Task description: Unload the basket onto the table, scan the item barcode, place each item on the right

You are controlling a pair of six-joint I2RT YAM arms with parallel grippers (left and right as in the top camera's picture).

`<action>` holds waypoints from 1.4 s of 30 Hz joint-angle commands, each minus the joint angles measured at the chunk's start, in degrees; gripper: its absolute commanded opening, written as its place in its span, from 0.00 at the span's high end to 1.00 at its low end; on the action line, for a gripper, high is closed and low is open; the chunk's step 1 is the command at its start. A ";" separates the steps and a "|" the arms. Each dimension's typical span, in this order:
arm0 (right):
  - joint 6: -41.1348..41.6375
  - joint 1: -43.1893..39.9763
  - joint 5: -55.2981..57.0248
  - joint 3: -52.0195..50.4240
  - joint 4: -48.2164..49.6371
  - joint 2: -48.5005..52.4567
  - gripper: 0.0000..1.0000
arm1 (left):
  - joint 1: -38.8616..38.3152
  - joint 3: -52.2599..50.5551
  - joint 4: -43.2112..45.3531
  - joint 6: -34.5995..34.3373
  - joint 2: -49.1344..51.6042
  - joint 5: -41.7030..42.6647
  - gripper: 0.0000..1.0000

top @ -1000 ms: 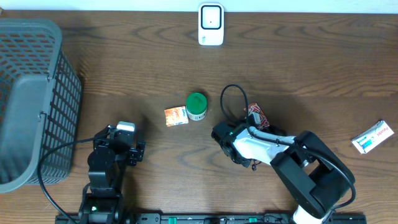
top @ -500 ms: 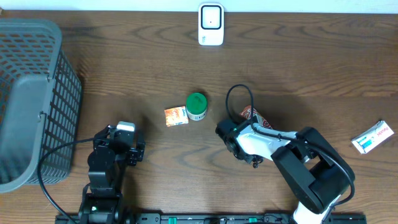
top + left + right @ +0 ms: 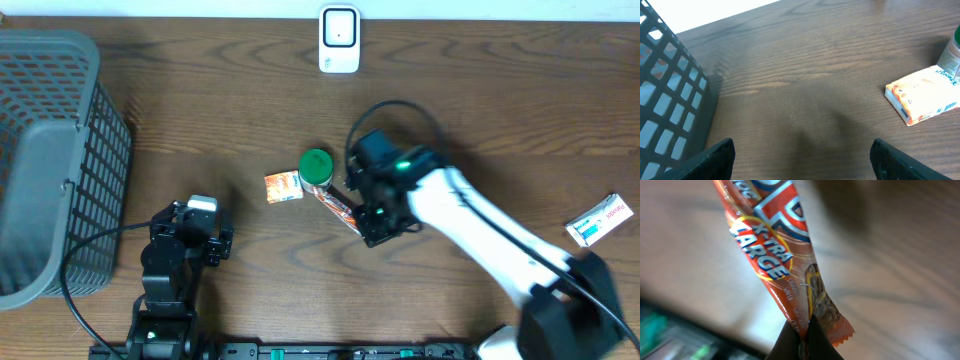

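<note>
The right tool (image 3: 807, 331) is pressed together, pinching the crimped end of the candy bar (image 3: 774, 262), just beside the green-lidded jar (image 3: 316, 168). The left tool (image 3: 802, 157) is spread above the worktop (image 3: 790, 75). The bar's far end is cut off.

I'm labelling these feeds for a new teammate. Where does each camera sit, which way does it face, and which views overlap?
Overhead: fixed above the table, looking straight down; shows the left gripper and the right gripper shut on a snack wrapper.
Left wrist: on the left arm, facing low across the table toward the orange box and basket; its open fingers edge the bottom.
Right wrist: on the right arm, looking along its pinched fingers at the wrapper.
Shared: overhead and left wrist both show box and basket.
</note>
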 commanded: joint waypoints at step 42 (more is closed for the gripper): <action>-14.75 -27.56 -14.43 -7.39 21.77 14.23 0.01 | -0.17 0.09 0.20 -0.52 -0.26 -0.50 0.13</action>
